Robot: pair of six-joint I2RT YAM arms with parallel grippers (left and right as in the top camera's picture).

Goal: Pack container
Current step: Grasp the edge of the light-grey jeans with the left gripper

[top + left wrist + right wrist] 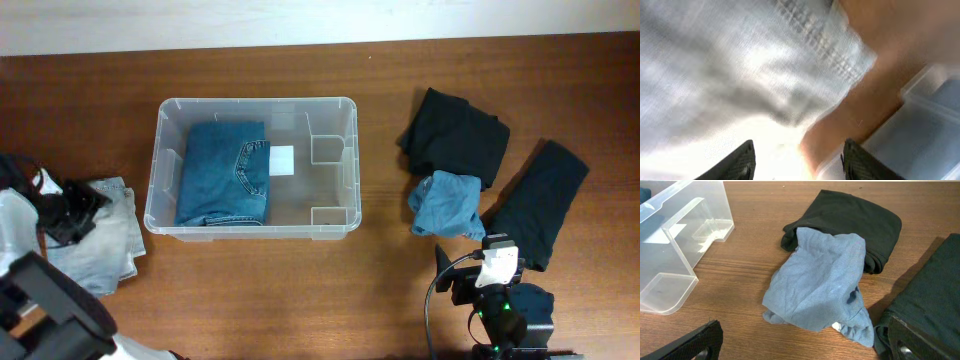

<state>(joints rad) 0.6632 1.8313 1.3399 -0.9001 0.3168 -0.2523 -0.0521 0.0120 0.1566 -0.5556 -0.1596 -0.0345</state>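
The clear plastic container stands left of centre, with folded blue jeans in its left half and a white label on its base. My left gripper is open over a pale washed-denim garment left of the container. In the left wrist view its fingers straddle that pale cloth, blurred, with the container's corner at the right. My right gripper is open and empty above the table, just short of a crumpled light blue garment.
A folded black garment lies behind the light blue garment, and a second black garment lies to their right. Both show in the right wrist view, one behind and one at the right. The container's right half holds nothing.
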